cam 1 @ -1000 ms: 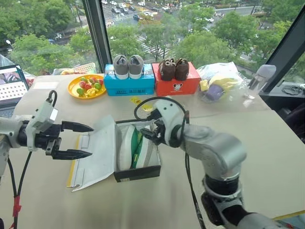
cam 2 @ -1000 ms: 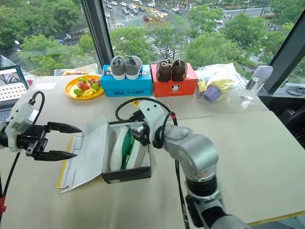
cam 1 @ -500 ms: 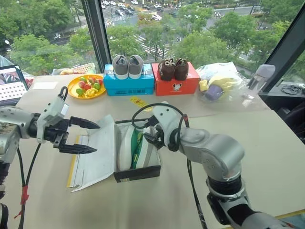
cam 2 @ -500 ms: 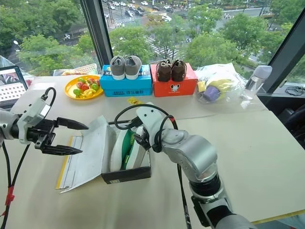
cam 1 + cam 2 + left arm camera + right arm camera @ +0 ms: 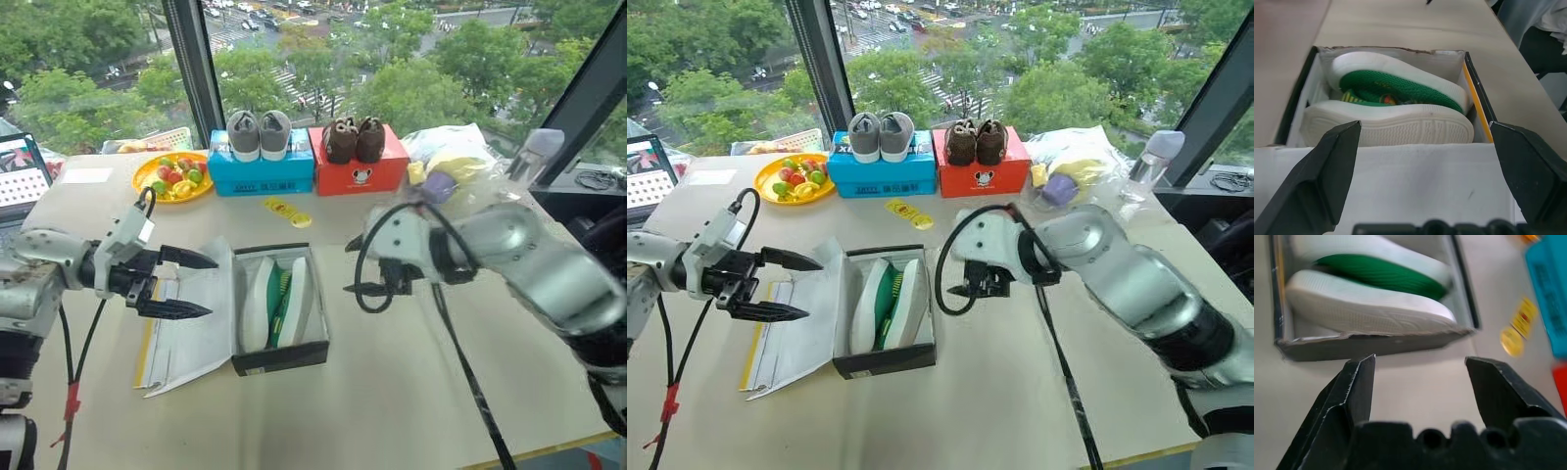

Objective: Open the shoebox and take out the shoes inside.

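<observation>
2 green shoes (image 5: 276,302) lie on their sides in the open shoebox (image 5: 280,354) at the table's middle in the left eye view, its lid folded flat to the left; the left gripper (image 5: 186,284) hangs released over that lid, and the right gripper (image 5: 356,264) stands released just right of the box. In the left wrist view, the white sole faces the spread fingers (image 5: 1317,182), so the robot should close across the nearest shoe's sole and upper. In the right wrist view, the box's wall (image 5: 1371,341) lies ahead; that arm should clear it first.

Green shoes (image 5: 1400,98) on edge inside shoebox (image 5: 1476,93)
</observation>
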Controlling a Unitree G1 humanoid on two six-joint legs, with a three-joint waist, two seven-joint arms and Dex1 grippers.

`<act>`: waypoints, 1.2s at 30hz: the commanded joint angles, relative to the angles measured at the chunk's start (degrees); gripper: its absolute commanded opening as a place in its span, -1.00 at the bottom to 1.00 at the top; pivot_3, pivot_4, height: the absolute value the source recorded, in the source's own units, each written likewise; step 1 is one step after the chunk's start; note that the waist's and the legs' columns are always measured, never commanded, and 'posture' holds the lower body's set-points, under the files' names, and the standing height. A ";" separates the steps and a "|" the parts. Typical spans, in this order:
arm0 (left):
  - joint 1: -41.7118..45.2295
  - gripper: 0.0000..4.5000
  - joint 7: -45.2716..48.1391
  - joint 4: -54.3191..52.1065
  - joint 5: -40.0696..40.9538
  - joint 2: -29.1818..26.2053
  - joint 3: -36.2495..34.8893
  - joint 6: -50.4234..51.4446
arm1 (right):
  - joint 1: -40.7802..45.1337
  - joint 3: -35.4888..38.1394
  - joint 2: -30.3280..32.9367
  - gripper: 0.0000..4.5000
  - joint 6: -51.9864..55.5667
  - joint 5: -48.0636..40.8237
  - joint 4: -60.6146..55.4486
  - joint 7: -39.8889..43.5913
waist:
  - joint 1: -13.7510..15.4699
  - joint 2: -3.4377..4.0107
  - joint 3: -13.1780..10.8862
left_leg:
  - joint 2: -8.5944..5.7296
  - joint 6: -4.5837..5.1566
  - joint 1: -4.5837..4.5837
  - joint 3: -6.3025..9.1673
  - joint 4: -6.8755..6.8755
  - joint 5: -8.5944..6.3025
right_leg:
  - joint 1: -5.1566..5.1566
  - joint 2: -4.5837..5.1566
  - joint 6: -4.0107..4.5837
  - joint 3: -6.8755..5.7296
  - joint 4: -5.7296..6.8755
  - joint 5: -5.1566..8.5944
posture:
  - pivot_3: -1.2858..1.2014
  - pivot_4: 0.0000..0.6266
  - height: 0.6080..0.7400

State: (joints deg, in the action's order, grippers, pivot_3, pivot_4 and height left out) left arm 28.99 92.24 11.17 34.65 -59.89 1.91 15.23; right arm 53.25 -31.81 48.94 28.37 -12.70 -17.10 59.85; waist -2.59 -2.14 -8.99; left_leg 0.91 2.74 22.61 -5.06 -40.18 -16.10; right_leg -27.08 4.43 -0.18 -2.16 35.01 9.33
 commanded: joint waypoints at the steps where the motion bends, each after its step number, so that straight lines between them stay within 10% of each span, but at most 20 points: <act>1: -0.33 1.00 0.26 -1.82 0.30 -0.44 -2.97 0.29 | 6.46 -3.97 -4.86 0.56 -19.51 11.12 11.69 4.86 | 0.13 0.00 -0.05 | 0.02 0.00 0.01 0.01 -0.07 0.00 | 0.00 0.00 0.01 -0.02 0.05 -0.01 | 0.03 -0.52 0.86; 29: -5.54 1.00 -2.93 -9.72 0.40 0.98 -9.16 5.12 | 9.28 -9.28 -21.68 0.56 -52.01 29.42 28.29 16.46 | 1.86 0.07 -0.09 | 0.01 -0.25 0.12 0.05 -0.26 0.14 | -0.03 0.02 0.42 -0.15 0.19 -0.27 | 0.03 -0.52 0.86; 36: -5.92 1.00 -2.44 -8.96 -0.07 1.24 -9.60 4.44 | 9.79 -7.20 -21.85 -0.34 -51.66 29.06 28.78 16.56 | 1.83 0.08 -0.09 | 0.02 -0.25 0.11 0.06 -0.55 0.14 | -0.01 0.02 0.46 -0.14 0.45 -0.29 | 0.03 -0.52 0.86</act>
State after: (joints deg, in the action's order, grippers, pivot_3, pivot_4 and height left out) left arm 22.85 89.52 2.93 34.00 -58.54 -5.63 20.05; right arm 62.46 -41.52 26.82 -22.92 16.70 12.12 76.59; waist -0.75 -2.07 -9.08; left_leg 0.94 2.49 22.72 -5.00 -40.79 -15.96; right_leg -27.09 4.46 0.29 -2.30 35.52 9.05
